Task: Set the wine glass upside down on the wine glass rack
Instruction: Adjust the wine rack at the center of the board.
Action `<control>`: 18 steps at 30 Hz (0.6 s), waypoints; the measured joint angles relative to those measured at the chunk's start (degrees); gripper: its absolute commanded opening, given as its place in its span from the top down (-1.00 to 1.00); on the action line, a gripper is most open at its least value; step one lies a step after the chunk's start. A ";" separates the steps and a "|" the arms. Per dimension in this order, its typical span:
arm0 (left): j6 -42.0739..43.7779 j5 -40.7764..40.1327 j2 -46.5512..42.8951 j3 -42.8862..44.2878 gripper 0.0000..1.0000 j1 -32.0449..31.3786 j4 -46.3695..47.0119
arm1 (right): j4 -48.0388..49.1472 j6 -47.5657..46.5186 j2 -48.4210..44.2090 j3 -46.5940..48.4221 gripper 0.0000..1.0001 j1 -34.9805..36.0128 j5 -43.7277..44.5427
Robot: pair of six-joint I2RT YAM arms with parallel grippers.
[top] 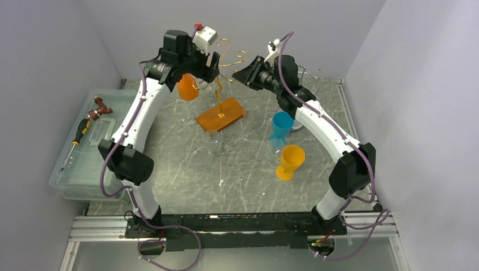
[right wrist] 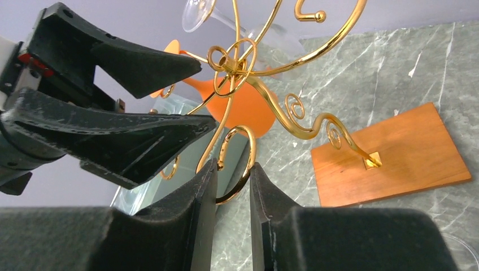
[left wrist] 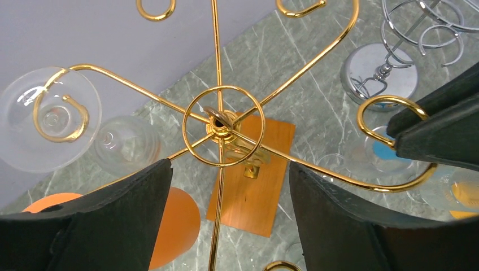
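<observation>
The orange wine glass hangs bowl-down on the gold rack, at about 10 o'clock from the wooden base in the top view. Its foot is up among the arms, though the seat itself is hidden.

The left gripper sits over the rack's hub with its jaws spread wide and holding nothing. The right gripper has its fingers pinched onto a hook at 3 o'clock from the hub in the left wrist view, apparently steadying the rack.

A clear wine glass hangs at 9 o'clock.

The orange glass looks opaque and smooth, so it is probably light, stiff and slippery. The stem just under the foot is the sensible place to grip it. The wire rack looks springy and top-heavy, so any nudge could sway both glasses.
</observation>
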 measured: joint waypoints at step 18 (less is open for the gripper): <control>-1.18 -2.73 -0.02 3.65 -0.24 -0.13 -1.18 | 3.98 1.44 -1.62 -4.00 1.00 0.00 0.22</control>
